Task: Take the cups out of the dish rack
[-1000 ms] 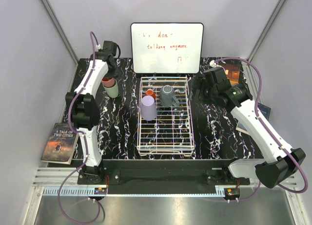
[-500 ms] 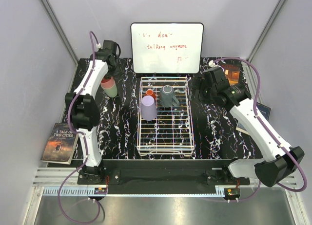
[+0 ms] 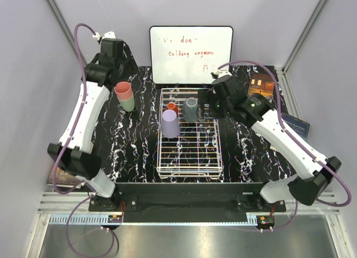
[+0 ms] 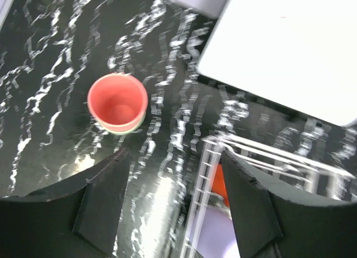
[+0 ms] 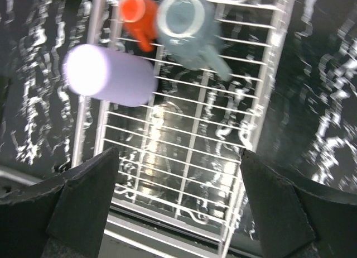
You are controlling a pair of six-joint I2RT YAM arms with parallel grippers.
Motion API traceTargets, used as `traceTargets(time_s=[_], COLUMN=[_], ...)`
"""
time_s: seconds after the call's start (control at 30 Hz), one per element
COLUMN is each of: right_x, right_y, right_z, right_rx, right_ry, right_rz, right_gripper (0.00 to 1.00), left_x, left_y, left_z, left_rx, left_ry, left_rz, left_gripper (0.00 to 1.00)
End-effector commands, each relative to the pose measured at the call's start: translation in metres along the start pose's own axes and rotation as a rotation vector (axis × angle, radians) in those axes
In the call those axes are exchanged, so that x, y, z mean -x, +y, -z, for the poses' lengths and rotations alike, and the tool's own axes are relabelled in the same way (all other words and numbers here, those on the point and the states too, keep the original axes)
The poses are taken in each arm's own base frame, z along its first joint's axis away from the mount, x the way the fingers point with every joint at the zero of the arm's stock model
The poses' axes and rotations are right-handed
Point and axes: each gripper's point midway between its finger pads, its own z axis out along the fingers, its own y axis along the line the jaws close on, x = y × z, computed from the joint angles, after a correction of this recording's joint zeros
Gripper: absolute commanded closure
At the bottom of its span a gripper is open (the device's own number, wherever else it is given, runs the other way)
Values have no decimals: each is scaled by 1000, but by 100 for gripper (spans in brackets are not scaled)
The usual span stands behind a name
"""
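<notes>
The pink cup (image 3: 123,90) sits nested in the pale green cup (image 3: 128,104) on the table, left of the dish rack (image 3: 188,157). My left gripper (image 3: 120,73) hangs open above and behind that stack, holding nothing; its wrist view shows the pink cup (image 4: 117,103) from above and the rack's corner (image 4: 223,152). In the rack's far end stand the lavender cup (image 3: 170,123), the small orange-red cup (image 3: 172,107) and the dark grey mug (image 3: 191,109). My right gripper (image 3: 210,101) is open just right of the mug, above the rack (image 5: 184,141), with the lavender cup (image 5: 109,73), orange-red cup (image 5: 136,12) and mug (image 5: 187,23) in its view.
A whiteboard (image 3: 191,54) with red writing stands behind the rack. A book (image 3: 262,82) lies at the table's far right corner and another book (image 3: 295,124) off the right edge. The black marbled table (image 3: 134,146) spreads on both sides of the rack.
My left gripper opened, let go of the pink cup on the green cup, and rose up and back. My right arm swung left toward the grey mug.
</notes>
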Motion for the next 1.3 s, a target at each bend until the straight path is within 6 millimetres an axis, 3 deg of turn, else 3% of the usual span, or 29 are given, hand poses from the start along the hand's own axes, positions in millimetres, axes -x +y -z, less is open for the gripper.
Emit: traceTargets(time_s=[0.0,0.2,0.23,0.3,0.33,0.5,0.7,1.1,1.2,1.27], right_x=[13,4,8,0,6,1,-10,-39,-45,-46], right_y=[33,73,81,95,102,123,128,128,128,128], right_z=[-6,-27,-27,-43,-43,-73,-105,-156,-159,-160], right_rx=[49,116,131,139,152,160,135,95,103,101], right_ry=[-30,24,15,49,37,73,118,204,224,224], right_rz=[73,124,131,165,171,206,231,269,272,271], right_gripper=[2,1,1,0,0,0,0,1,14,32], left_x=[7,-31,-30,-46,-52,-61,-72,-107,-110,-111], left_y=[-12,-7,-3,2,10,33,57,69,69,69], left_z=[47,83,97,101,109,129,146,138,136,134], left_rx=[-52,-90,-108,-107,-112,-106,-77,-72,-71,-69], left_ry=[-102,-88,-110,-98,-104,-138,-148,-86,-76,-70], left_rz=[-9,-21,-7,-8,-5,10,19,31,27,28], left_gripper=[29,29,29,29,29,29,29,29,29,29])
